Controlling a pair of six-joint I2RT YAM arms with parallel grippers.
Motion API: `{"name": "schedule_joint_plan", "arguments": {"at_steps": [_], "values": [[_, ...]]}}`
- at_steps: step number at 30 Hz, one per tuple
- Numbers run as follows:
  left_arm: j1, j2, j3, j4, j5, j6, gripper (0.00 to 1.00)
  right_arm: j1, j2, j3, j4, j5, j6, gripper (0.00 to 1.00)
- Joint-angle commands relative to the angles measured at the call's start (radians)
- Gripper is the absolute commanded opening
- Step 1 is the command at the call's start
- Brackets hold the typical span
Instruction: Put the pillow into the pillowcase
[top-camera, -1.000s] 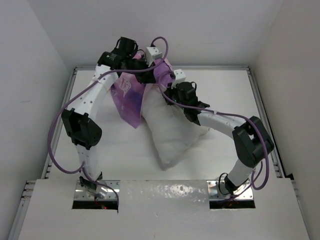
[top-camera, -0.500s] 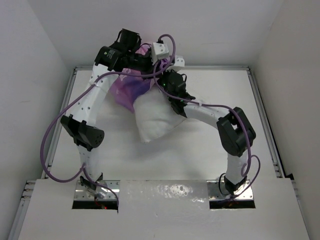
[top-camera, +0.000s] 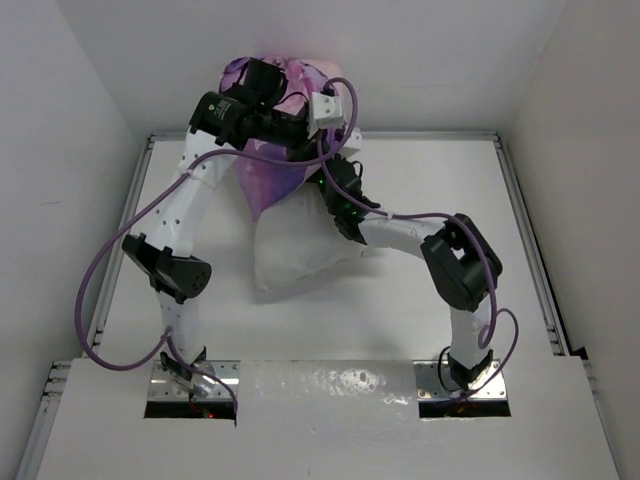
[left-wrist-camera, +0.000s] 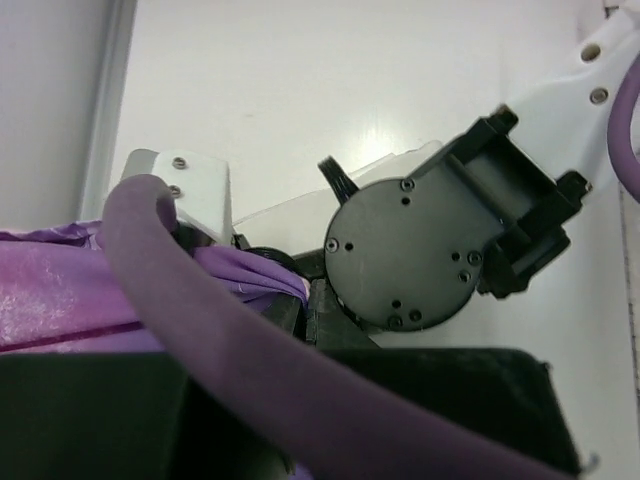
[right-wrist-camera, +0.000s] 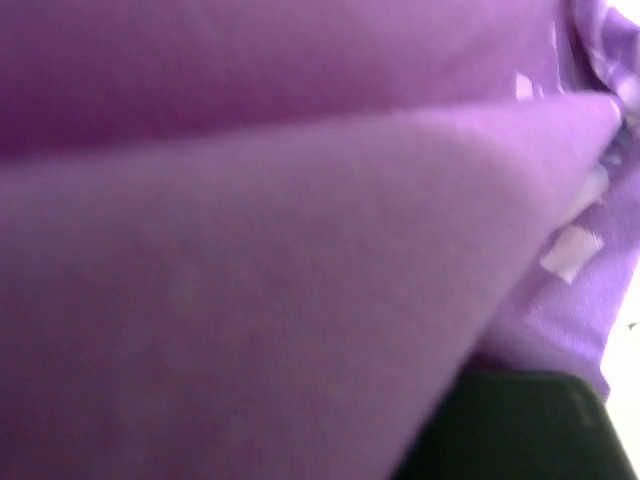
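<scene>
Where the left arm ends: high at the far wall, its wrist pushed into bunched cloth, seen from above.
Left gripper (top-camera: 283, 93): pinched tight on the pillowcase; the fingertips are buried in fabric.
Purple cable (top-camera: 98, 290): loops wide off the left arm's outer side; in the left wrist view it crosses close in front of the lens (left-wrist-camera: 220, 350).
Pillowcase (top-camera: 268, 182): lifted off the table, pale pink gathered at the top against the wall and purple hanging down between the two arms; a purple fold shows at the left edge of the left wrist view (left-wrist-camera: 60, 300).
Pillow (top-camera: 295, 250): below the pillowcase, tilted, its upper end meeting the purple hem and its lower corner pointing at the near left; whether that upper end sits inside the case cannot be told.
Right gripper (top-camera: 326, 162): closed, clamped on the pillowcase at its right edge, just above the pillow.
Right wrist view: filled by blurred pink-purple cloth (right-wrist-camera: 250, 250) right against the lens.
Right arm's joint (left-wrist-camera: 420, 250): a round black housing close before the left wrist camera.
Table (top-camera: 430, 200): white; bare to the right of the pillow.
</scene>
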Motion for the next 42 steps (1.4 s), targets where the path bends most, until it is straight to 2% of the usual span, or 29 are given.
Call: {"name": "schedule_joint_plan", "arguments": {"at_steps": [1, 4, 5, 7, 8, 9, 10, 12, 13, 14, 16, 17, 20, 21, 25, 29, 30, 31, 33, 35, 36, 38, 39, 42], "values": [[-0.033, -0.057, 0.026, -0.073, 0.236, -0.002, 0.0, -0.026, -0.123, -0.051, 0.115, -0.188, 0.07, 0.0], [-0.026, -0.057, 0.011, -0.03, 0.186, -0.037, 0.0, -0.035, -0.192, -0.147, 0.132, -0.246, 0.094, 0.0], [-0.021, -0.058, -0.012, -0.008, 0.169, -0.048, 0.14, -0.038, -0.241, -0.175, 0.125, -0.243, 0.096, 0.0], [-0.001, -0.058, -0.058, 0.034, 0.128, -0.081, 0.31, -0.043, -0.283, -0.24, 0.08, -0.199, 0.108, 0.0], [0.011, -0.058, -0.07, 0.05, 0.115, -0.097, 0.45, -0.049, -0.313, -0.255, 0.046, -0.188, 0.108, 0.0], [0.025, -0.06, -0.087, 0.067, 0.092, -0.113, 0.51, -0.064, -0.324, -0.266, 0.005, -0.181, 0.101, 0.06], [0.063, -0.066, -0.119, 0.105, 0.079, -0.153, 0.56, -0.074, -0.333, -0.266, -0.108, -0.173, 0.099, 0.16], [0.11, -0.093, -0.162, 0.142, 0.048, -0.192, 0.67, -0.118, -0.349, -0.252, -0.231, -0.188, 0.114, 0.48], [0.135, -0.106, -0.185, 0.16, 0.04, -0.209, 0.7, -0.135, -0.352, -0.246, -0.294, -0.214, 0.113, 0.71], [0.182, -0.118, -0.234, 0.176, 0.029, -0.219, 0.75, -0.15, -0.356, -0.238, -0.406, -0.269, 0.108, 0.8], [0.212, -0.155, -0.282, 0.174, -0.057, -0.215, 0.78, -0.17, -0.378, -0.235, -0.492, -0.291, 0.043, 0.94], [0.215, -0.164, -0.322, 0.158, -0.105, -0.194, 0.78, -0.17, -0.388, -0.238, -0.56, -0.271, 0.016, 0.96], [0.215, -0.172, -0.429, 0.139, -0.266, -0.172, 0.77, -0.169, -0.442, -0.266, -0.649, -0.227, -0.045, 0.98], [0.215, -0.172, -0.496, 0.136, -0.32, -0.16, 0.74, -0.17, -0.47, -0.27, -0.677, -0.223, -0.077, 0.98], [0.214, -0.167, -0.621, 0.112, -0.304, -0.121, 0.72, -0.17, -0.522, -0.278, -0.74, -0.202, -0.142, 0.94], [0.2, -0.161, -0.712, 0.118, -0.265, -0.114, 0.73, -0.178, -0.557, -0.254, -0.819, -0.225, -0.185, 0.6], [0.198, -0.159, -0.727, 0.124, -0.267, -0.117, 0.73, -0.182, -0.565, -0.254, -0.829, -0.251, -0.183, 0.43], [0.198, -0.158, -0.757, 0.147, -0.267, -0.13, 0.73, -0.187, -0.576, -0.255, -0.841, -0.265, -0.182, 0.37], [0.194, -0.158, -0.799, 0.18, -0.258, -0.144, 0.74, -0.195, -0.599, -0.258, -0.852, -0.312, -0.192, 0.33], [0.192, -0.153, -0.821, 0.2, -0.233, -0.153, 0.75, -0.195, -0.603, -0.249, -0.853, -0.344, -0.218, 0.38], [0.192, -0.152, -0.84, 0.225, -0.207, -0.17, 0.75, -0.196, -0.6, -0.246, -0.855, -0.364, -0.229, 0.5], [0.192, -0.15, -0.86, 0.254, -0.176, -0.192, 0.72, -0.195, -0.579, -0.231, -0.835, -0.411, -0.243, 0.62], [0.191, -0.15, -0.877, 0.285, -0.172, -0.212, 0.62, -0.195, -0.567, -0.222, -0.821, -0.427, -0.245, 0.7], [0.192, -0.149, -0.88, 0.311, -0.159, -0.239, 0.37, -0.198, -0.495, -0.166, -0.803, -0.443, -0.26, 0.79]]}}
